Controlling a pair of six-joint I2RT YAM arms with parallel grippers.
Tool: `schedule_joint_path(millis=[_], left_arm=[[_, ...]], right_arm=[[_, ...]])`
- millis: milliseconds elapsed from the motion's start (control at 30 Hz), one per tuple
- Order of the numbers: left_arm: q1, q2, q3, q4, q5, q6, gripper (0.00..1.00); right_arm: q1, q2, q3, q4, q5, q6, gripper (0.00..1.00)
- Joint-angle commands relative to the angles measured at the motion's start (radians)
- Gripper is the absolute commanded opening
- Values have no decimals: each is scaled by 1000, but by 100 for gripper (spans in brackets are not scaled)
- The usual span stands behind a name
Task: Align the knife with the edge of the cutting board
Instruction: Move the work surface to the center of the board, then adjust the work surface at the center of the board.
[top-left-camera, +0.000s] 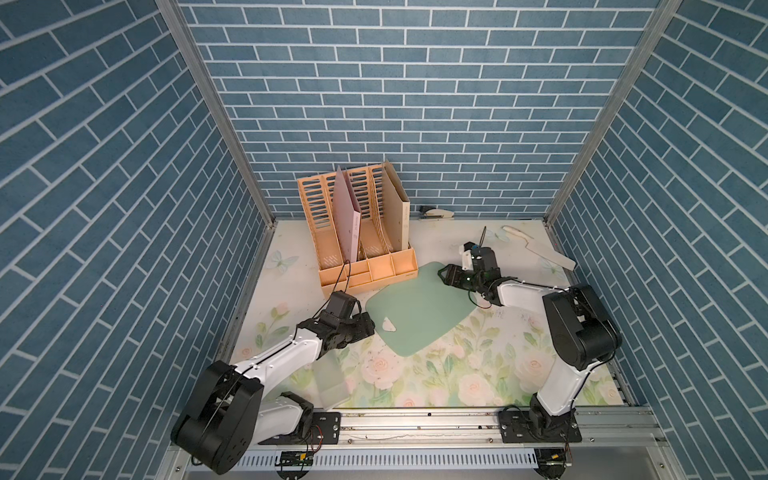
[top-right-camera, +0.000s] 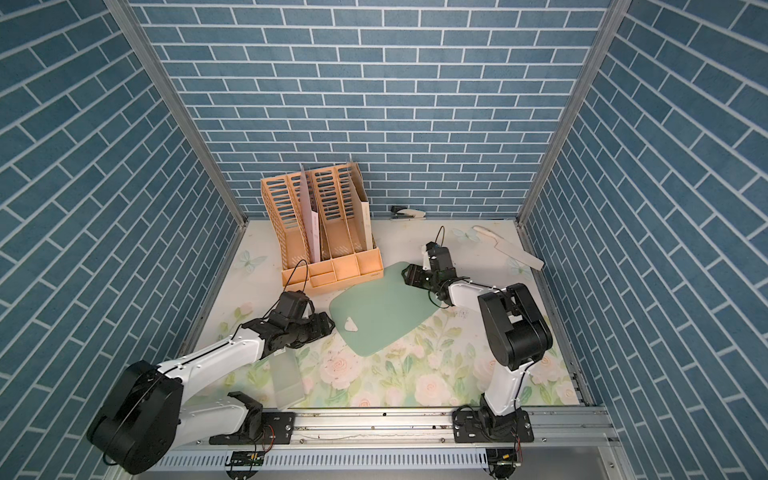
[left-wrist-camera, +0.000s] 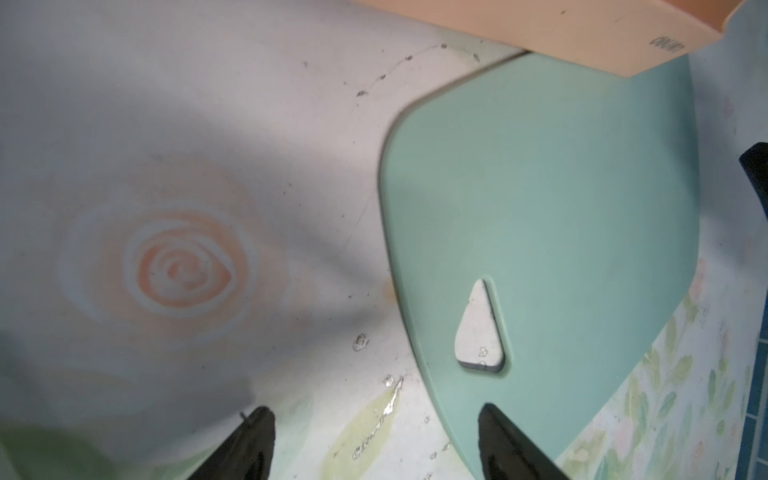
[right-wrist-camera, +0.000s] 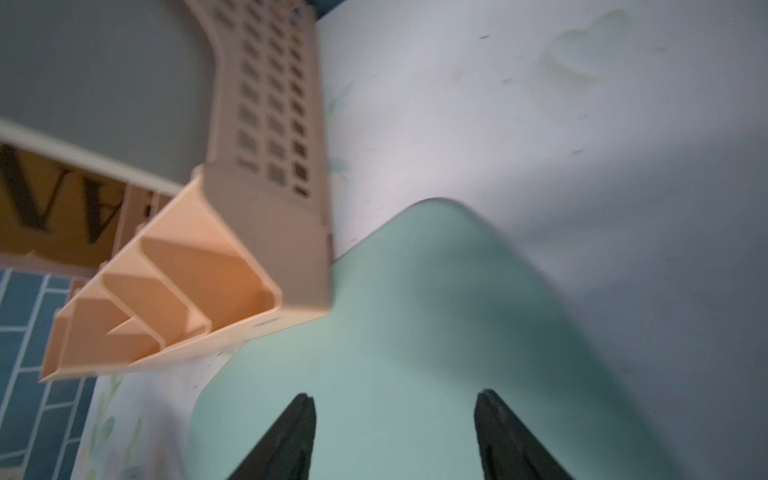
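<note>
Shows the board (top-left-camera: 419, 309) flat on the floral mat (top-left-camera: 457, 374), skewed, with one far corner tucked against the base of the organiser (top-left-camera: 365, 249). Puts the knife (top-left-camera: 540, 248) well apart from the board in both top views, out past its far right side, flat on the mat, handle toward the far end and blade trailing off to the right. Finds the knife untouched: well beyond the right gripper (top-left-camera: 442, 275), on the side away from the board, and farther still from the left gripper (top-left-camera: 371, 328), across the whole board. Sets the right gripper over the board's far right corner, jaws apart, clamping nothing. Shows, in the right wrist view, both dark fingers (right-wrist-camera: 291, 436) spread above bare green board; cannot tell whether touching it. Sets the left gripper just beside the board's hole end, jaws likewise apart and empty. Shows, in the left wrist view, one finger (left-wrist-camera: 511, 449) over the board's edge near the white triangular hole (left-wrist-camera: 478, 328), the other over the mat. Has a translucent sleeve (top-left-camera: 330, 380) lying off the board's near left side, partly under the left arm, and a stapler (top-left-camera: 436, 214) beyond the board's far end.
</note>
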Motion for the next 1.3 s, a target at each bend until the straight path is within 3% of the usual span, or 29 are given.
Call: schedule_joint_path(millis=[0, 167, 367, 500, 800, 1000, 1267], left_arm=[[2, -1, -5, 10, 9, -8, 83], [1, 12, -34, 7, -21, -9, 87], [3, 29, -39, 36, -45, -10, 88], [2, 71, -22, 55, -48, -4, 84], [38, 159, 56, 38, -97, 54, 79], [103, 217, 125, 32, -92, 102, 79], [120, 256, 182, 22, -67, 144, 79]], right_arm=[[-85, 76, 35, -129, -50, -74, 66], [-107, 128, 32, -137, -95, -76, 65], [-2, 71, -118, -53, -177, -22, 64], [104, 1, -225, 0, -167, 11, 64], [188, -136, -472, 201, -149, 162, 64], [291, -227, -545, 211, -110, 211, 64], [353, -373, -642, 162, -4, 251, 65]])
